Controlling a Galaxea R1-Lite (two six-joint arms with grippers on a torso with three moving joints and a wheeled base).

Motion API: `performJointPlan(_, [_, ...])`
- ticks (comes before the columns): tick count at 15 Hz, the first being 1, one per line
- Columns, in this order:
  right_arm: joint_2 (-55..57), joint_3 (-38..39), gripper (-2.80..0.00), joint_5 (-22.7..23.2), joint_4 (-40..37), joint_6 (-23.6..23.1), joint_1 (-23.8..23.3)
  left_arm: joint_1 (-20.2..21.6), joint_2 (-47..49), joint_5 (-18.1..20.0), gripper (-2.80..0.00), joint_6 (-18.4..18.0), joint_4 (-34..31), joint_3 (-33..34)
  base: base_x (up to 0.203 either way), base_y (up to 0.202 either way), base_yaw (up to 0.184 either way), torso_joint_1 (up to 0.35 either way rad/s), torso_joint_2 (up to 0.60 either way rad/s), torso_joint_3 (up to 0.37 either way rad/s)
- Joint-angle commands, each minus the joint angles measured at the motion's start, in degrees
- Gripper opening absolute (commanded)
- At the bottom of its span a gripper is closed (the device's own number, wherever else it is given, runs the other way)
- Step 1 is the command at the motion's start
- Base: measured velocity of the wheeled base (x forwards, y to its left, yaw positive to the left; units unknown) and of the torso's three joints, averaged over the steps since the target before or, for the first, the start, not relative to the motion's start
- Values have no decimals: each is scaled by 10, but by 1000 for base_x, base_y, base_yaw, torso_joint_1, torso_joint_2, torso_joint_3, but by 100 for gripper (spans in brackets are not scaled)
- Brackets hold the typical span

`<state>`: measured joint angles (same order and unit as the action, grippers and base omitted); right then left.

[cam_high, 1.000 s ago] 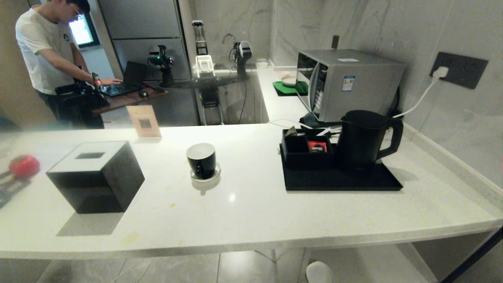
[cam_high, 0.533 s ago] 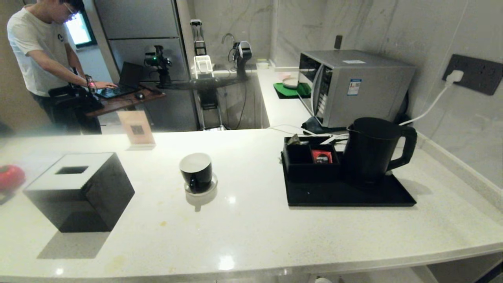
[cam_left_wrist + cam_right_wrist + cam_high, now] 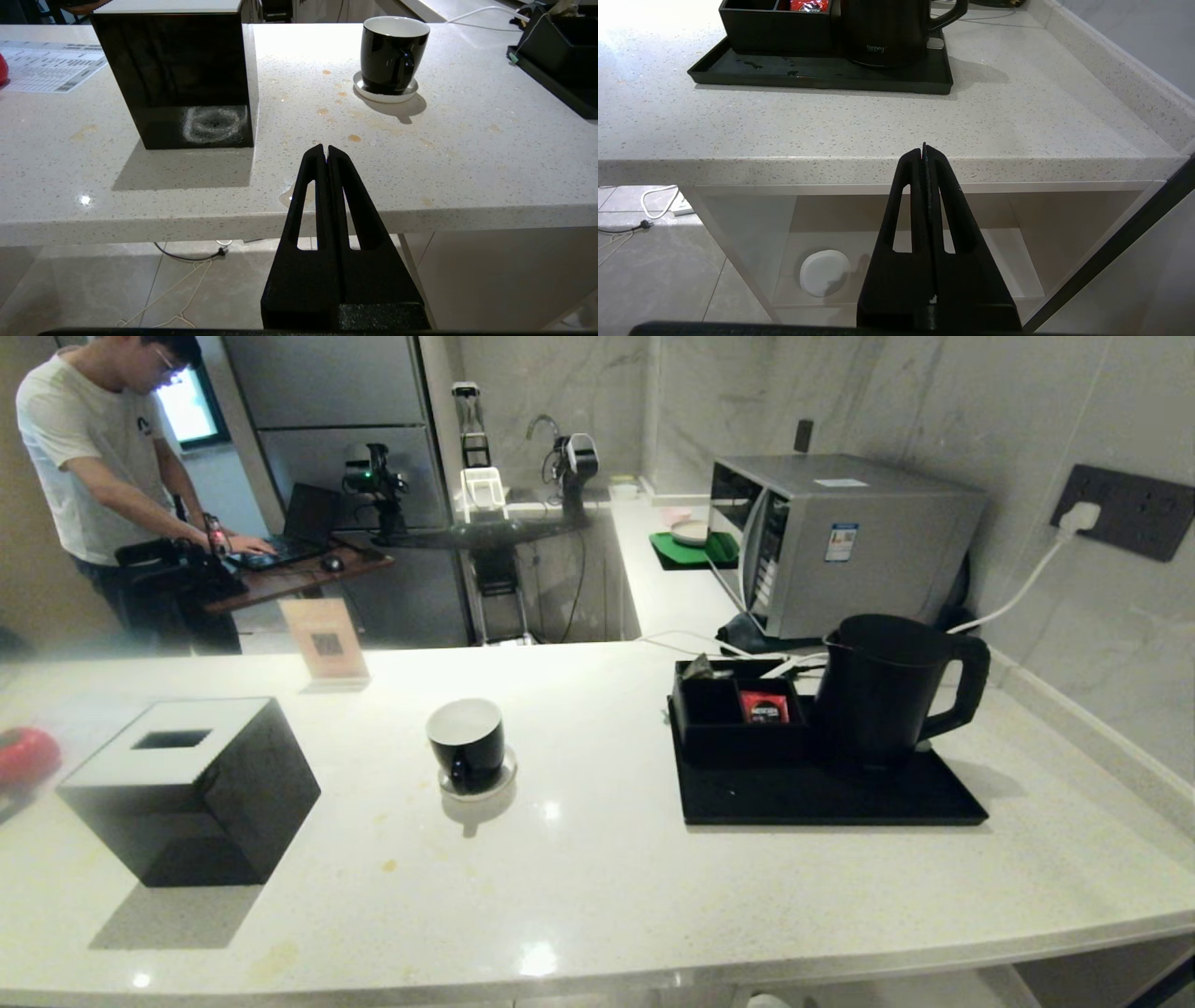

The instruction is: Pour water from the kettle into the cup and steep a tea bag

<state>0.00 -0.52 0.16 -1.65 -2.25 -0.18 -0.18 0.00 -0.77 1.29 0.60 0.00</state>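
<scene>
Jaws pressed together, holding nothing, on both grippers: left gripper (image 3: 327, 151) sits just off the edge of the pale speckled stone counter (image 3: 420, 154), w/ the glossy black cup, white inside, (image 3: 393, 53) on its small round white saucer (image 3: 384, 94) well ahead and to one side of the tips, and a glossy black tissue box (image 3: 175, 74) ahead on the other side. Right gripper (image 3: 924, 150) hangs by the same counter edge; the matte black electric kettle w/ loop handle (image 3: 889, 30) stands well ahead of its tips on a flat black tray (image 3: 822, 74), beside a black compartment box (image 3: 775, 28) w/ a red sachet (image 3: 809, 4). Small dark grey-green tea bag (image 3: 696, 667) pokes from that box's far corner, nowhere near either gripper.
</scene>
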Motion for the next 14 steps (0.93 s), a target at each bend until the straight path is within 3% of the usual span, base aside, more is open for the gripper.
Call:
performJointPlan(1, [0,1,-280,1,2,-7,0,0,1,0,-280,0,0,0,0,0,0,0,0,0])
performJointPlan(9, [0,-9,-280,1,21,-12,0,0,1,0,-280,0,0,0,0,0,0,0,0,0])
performJointPlan(14, [35,-100,-280,3,-1,-14,0,0,1,0,-280,0,0,0,0,0,0,0,0,0])
